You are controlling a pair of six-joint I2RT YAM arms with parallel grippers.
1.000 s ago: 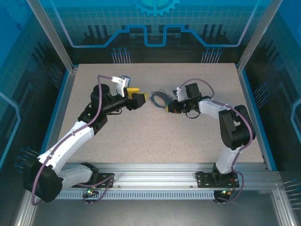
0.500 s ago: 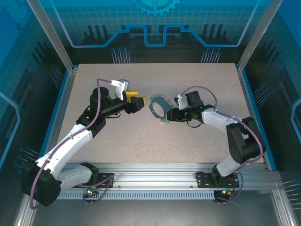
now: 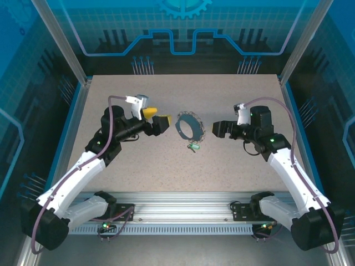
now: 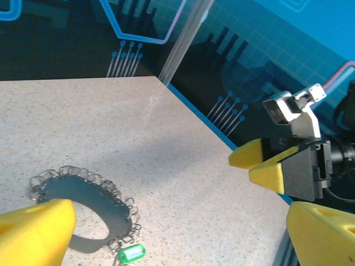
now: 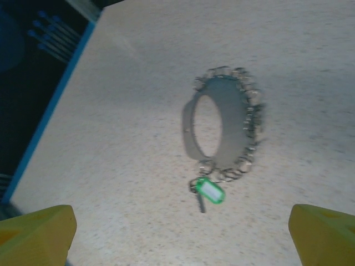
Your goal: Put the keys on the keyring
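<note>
The left gripper (image 3: 161, 119) has its two yellow fingers (image 4: 36, 230) spread wide and grasps nothing. The right gripper (image 3: 217, 129) is also released, with its fingers (image 5: 36, 230) wide apart and nothing between them. In the left wrist view the right gripper (image 4: 259, 165) shows at the right, facing the camera.

Between the two grippers, apart from both, lies the keyring (image 3: 179, 126) on the speckled table (image 3: 144, 166). It is one dark blue-teal band (image 5: 233, 116) that forms a loop, with one thin silvery chain (image 5: 252, 119) of small rings running along its edge. At the near end of the loop is the one key (image 3: 194, 147), with a green tag beside it at the last rings of the chain and the short metal blade (image 5: 199, 204) pointing to the near side. I cannot tell if the key is really threaded on a ring. Nothing stands between the grippers and the keyring.

There are two arms. The left arm goes from its base at the near left up to the far right, bent at the elbow, and its gripper points right toward the loop. The right arm goes from the near right base to the far side, and its gripper points left toward the loop.
</note>
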